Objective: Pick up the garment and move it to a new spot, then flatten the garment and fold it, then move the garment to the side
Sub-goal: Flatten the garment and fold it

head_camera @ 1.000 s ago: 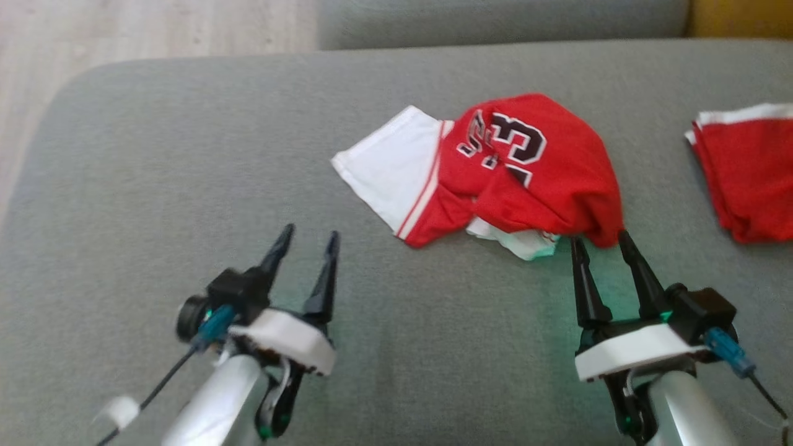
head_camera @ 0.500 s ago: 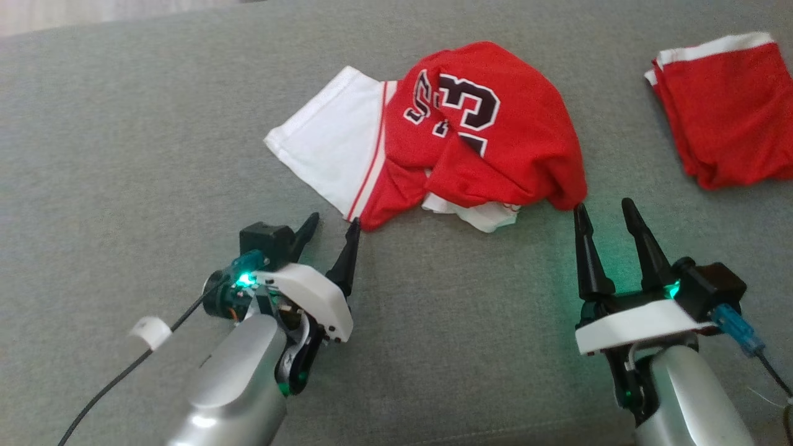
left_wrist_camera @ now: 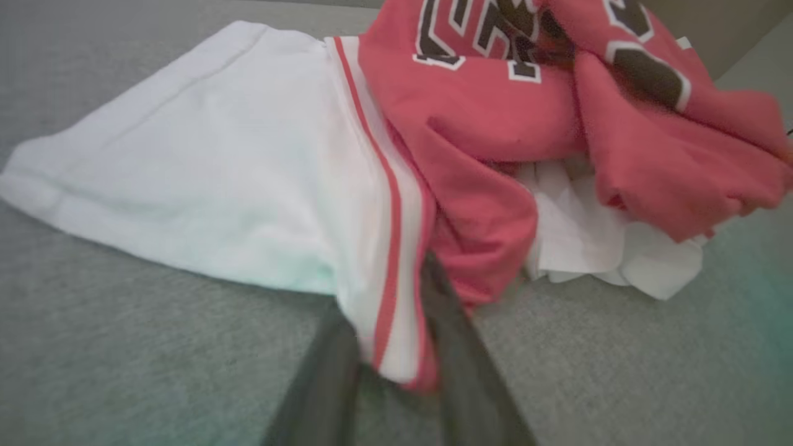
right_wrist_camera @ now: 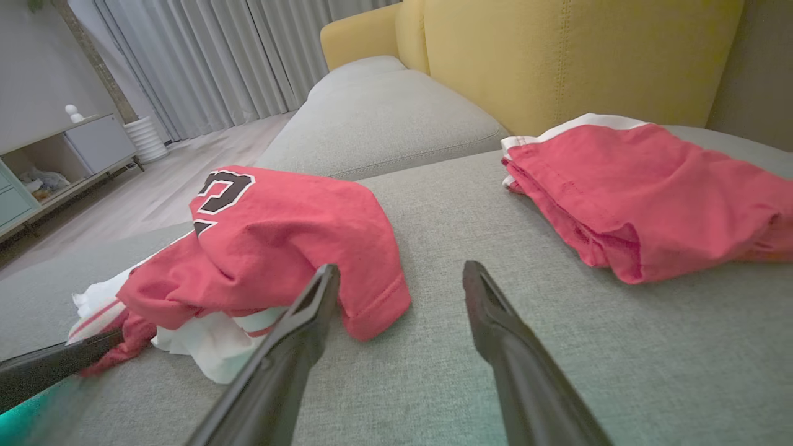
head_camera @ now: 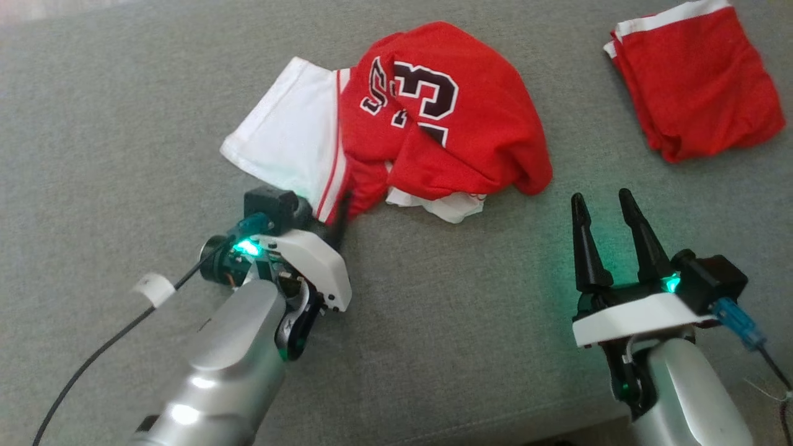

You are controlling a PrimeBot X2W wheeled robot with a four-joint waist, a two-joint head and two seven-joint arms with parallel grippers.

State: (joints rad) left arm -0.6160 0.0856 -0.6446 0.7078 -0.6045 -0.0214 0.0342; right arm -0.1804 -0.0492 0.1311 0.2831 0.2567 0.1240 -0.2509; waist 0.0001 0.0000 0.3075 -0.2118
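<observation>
Because the left gripper (head_camera: 325,214) meets the garment (head_camera: 433,124) only at its nearest corner, the likeliest trouble is a thin pinch. The jaws stand either side of the striped hem (left_wrist_camera: 396,297) with cloth between them, but I cannot tell whether they truly clamp it. A lift from so little cloth could let the corner slip out, or raise one layer while the crumpled red bulk drags across the sofa (head_camera: 124,155). The fingertips also sit low against the cushion, so they might catch the upholstery along with the hem. The garment itself lies heaped on the seat, far of both arms and roughly between them, with a folded red piece (head_camera: 694,80) well apart at the far right, where a careless carry could disturb it. The right gripper (head_camera: 601,196) has its jaws spread and empty, just near of the heap's right edge and not touching it. The left wrist view alone reveals the hem lying between the fingers, since from the head the wrist housing hides one of them. The right wrist view adds the yellow backrest (right_wrist_camera: 557,56).
</observation>
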